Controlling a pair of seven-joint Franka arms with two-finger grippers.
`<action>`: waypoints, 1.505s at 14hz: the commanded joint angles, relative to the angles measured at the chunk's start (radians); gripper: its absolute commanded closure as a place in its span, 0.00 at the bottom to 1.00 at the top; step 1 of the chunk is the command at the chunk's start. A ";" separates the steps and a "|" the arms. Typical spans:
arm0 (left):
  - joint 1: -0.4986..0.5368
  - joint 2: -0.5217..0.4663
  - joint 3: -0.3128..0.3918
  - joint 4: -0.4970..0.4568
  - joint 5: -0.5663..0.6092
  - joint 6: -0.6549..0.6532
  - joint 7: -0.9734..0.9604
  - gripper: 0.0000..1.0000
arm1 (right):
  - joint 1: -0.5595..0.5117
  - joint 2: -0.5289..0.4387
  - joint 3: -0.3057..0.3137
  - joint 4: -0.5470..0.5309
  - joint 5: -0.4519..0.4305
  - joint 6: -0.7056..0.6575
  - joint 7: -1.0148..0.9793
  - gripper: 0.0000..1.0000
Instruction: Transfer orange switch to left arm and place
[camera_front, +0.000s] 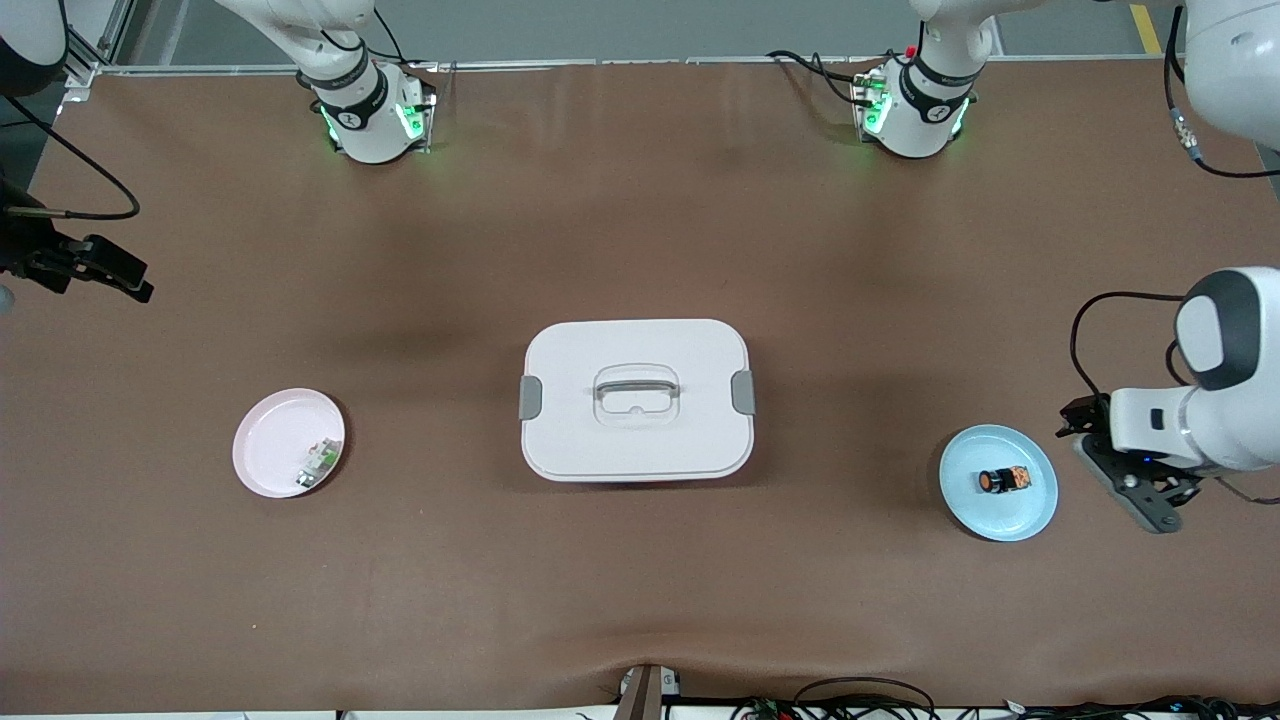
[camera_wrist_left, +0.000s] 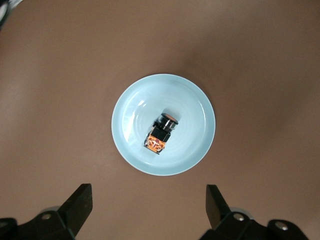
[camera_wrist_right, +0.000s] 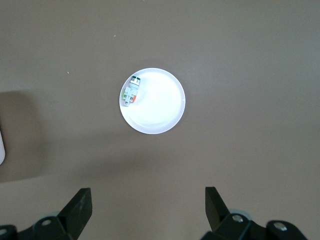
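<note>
The orange switch (camera_front: 1003, 480) lies on its side in a round blue plate (camera_front: 1035, 505) toward the left arm's end of the table. In the left wrist view the orange switch (camera_wrist_left: 161, 132) rests in the middle of the blue plate (camera_wrist_left: 195, 115). My left gripper (camera_front: 1126, 481) hangs above the table beside that plate, open and holding nothing (camera_wrist_left: 148, 205). The white box (camera_front: 637, 400) with grey latches stands at the table's centre. My right gripper (camera_front: 100, 265) waits high over the right arm's end, open and empty (camera_wrist_right: 147, 207).
A pink plate (camera_front: 270, 435) toward the right arm's end holds a small green-and-white component (camera_front: 319, 462); the right wrist view shows that plate (camera_wrist_right: 160, 107) with the component (camera_wrist_right: 131, 90), and the box's edge (camera_wrist_right: 1, 145). Brown mat covers the table.
</note>
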 joint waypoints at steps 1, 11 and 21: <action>-0.005 -0.069 -0.002 -0.001 -0.012 -0.032 -0.152 0.00 | 0.001 -0.003 0.000 0.058 0.017 -0.048 0.006 0.00; -0.019 -0.281 -0.060 -0.012 -0.021 -0.249 -0.661 0.00 | -0.005 0.067 -0.003 0.174 0.017 -0.068 0.000 0.00; -0.085 -0.414 -0.051 -0.014 -0.036 -0.372 -1.016 0.00 | 0.125 0.083 -0.122 0.169 0.015 -0.070 0.003 0.00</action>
